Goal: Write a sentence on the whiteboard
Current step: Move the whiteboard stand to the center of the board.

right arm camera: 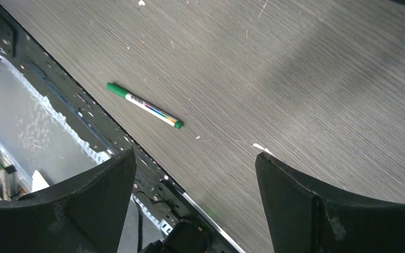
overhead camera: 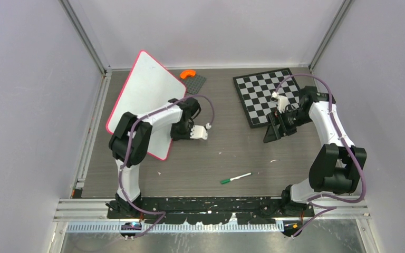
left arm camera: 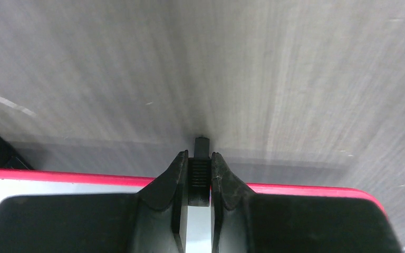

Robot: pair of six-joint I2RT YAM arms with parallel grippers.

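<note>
The whiteboard (overhead camera: pixel 145 89) is a white board with a red-pink rim, lying flat, turned at an angle, at the left of the table. Its face is blank; no green lettering shows. My left gripper (overhead camera: pixel 176 134) is at its right edge. In the left wrist view the gripper (left arm camera: pixel 201 171) is shut on a small black clip (left arm camera: pixel 202 145) at the board's red rim (left arm camera: pixel 58 176). A green-capped marker (overhead camera: pixel 235 178) lies on the table near the front middle, and it shows in the right wrist view (right arm camera: pixel 143 105). My right gripper (overhead camera: pixel 274 129) is open and empty above the table (right arm camera: pixel 195 158), well away from the marker.
A black-and-white chessboard (overhead camera: pixel 269 95) lies at the back right, under the right arm. An orange piece (overhead camera: pixel 189 73) sits on a small grey plate (overhead camera: pixel 197 84) behind the whiteboard. The table's front rail (right arm camera: pixel 84 113) runs near the marker.
</note>
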